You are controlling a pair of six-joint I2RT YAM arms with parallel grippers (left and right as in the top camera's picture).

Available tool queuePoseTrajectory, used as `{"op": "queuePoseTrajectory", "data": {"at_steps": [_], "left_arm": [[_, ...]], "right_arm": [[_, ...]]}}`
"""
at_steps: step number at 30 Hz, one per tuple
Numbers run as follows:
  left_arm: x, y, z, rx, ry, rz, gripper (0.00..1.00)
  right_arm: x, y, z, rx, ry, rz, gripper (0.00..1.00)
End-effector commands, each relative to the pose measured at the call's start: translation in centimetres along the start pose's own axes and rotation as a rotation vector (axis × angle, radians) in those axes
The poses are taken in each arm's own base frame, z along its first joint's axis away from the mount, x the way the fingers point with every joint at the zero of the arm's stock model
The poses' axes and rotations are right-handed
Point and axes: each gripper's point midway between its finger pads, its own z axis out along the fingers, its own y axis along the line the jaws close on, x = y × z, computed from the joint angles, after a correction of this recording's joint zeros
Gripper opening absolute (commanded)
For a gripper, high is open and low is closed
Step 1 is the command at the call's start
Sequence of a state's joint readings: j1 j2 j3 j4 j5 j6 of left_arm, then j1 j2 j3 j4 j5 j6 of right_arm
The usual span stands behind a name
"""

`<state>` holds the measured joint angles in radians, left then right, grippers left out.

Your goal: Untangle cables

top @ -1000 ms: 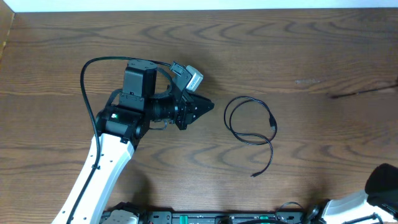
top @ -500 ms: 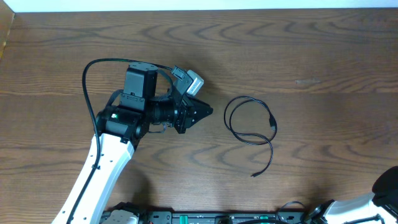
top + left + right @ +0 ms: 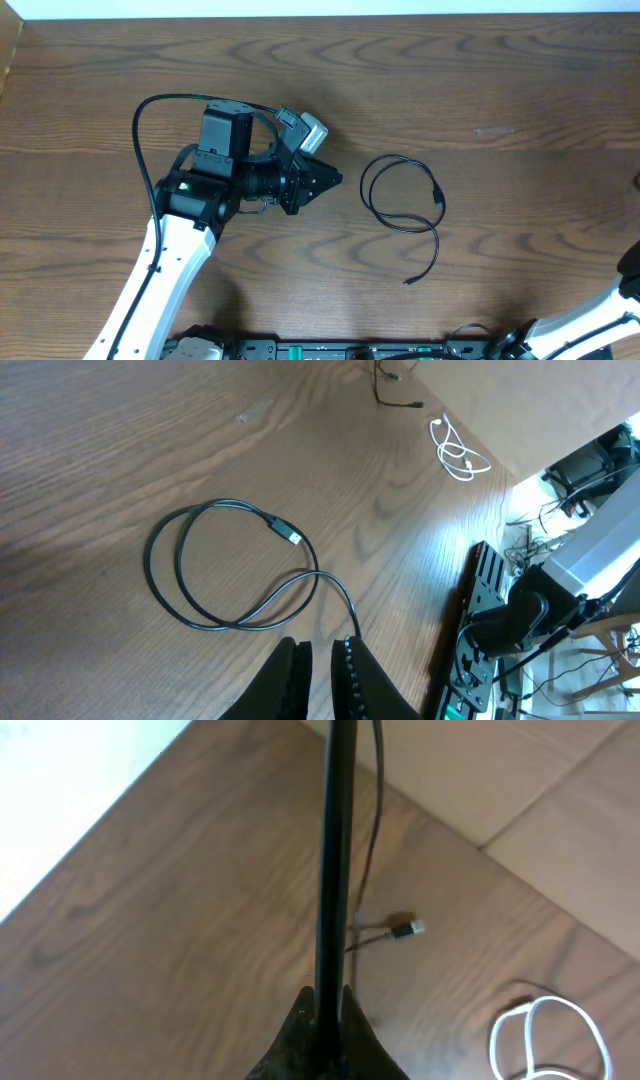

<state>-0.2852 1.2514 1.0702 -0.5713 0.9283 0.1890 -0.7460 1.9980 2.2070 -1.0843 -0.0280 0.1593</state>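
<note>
Right arm (image 3: 628, 268) nearly gone from overhead; fingers (image 3: 322, 1020) pinching thin black cable (image 3: 336, 850). Left fingers (image 3: 320, 678) slightly open, unmoved.

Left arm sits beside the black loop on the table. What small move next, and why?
Probably open the left gripper and ease it toward the black cable: its fingers look barely open and empty, and the loop lies flat just ahead. The right gripper seems shut on another black cord.

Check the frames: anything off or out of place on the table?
Yes. The white cable lies off at the table's far edge, apart from the black cable looped mid-table. The right gripper is shut on a thin black cord; the left gripper holds nothing.
</note>
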Motion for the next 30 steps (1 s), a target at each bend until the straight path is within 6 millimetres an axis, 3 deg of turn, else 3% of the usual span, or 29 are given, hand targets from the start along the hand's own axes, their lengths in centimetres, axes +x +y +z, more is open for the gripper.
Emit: {"op": "queuePoseTrajectory", "data": {"at_steps": [1, 6, 14, 24, 30], "left_arm": [[0.2, 0.1, 0.2, 0.001, 0.007, 0.014, 0.14], [0.2, 0.1, 0.2, 0.001, 0.007, 0.015, 0.14], [0.2, 0.1, 0.2, 0.001, 0.006, 0.017, 0.14], [0.1, 0.1, 0.2, 0.0, 0.002, 0.02, 0.14], [0.1, 0.1, 0.2, 0.0, 0.002, 0.02, 0.14]], "right_arm": [[0.2, -2.5, 0.4, 0.114, 0.011, 0.021, 0.01], [2.0, -5.2, 2.2, 0.221, 0.083, 0.091, 0.01], [3.8, -6.9, 5.0, 0.259, 0.161, 0.101, 0.01], [9.2, -8.2, 10.4, 0.306, 0.369, 0.089, 0.01], [9.7, -9.2, 10.7, 0.358, 0.382, 0.114, 0.01]]}}
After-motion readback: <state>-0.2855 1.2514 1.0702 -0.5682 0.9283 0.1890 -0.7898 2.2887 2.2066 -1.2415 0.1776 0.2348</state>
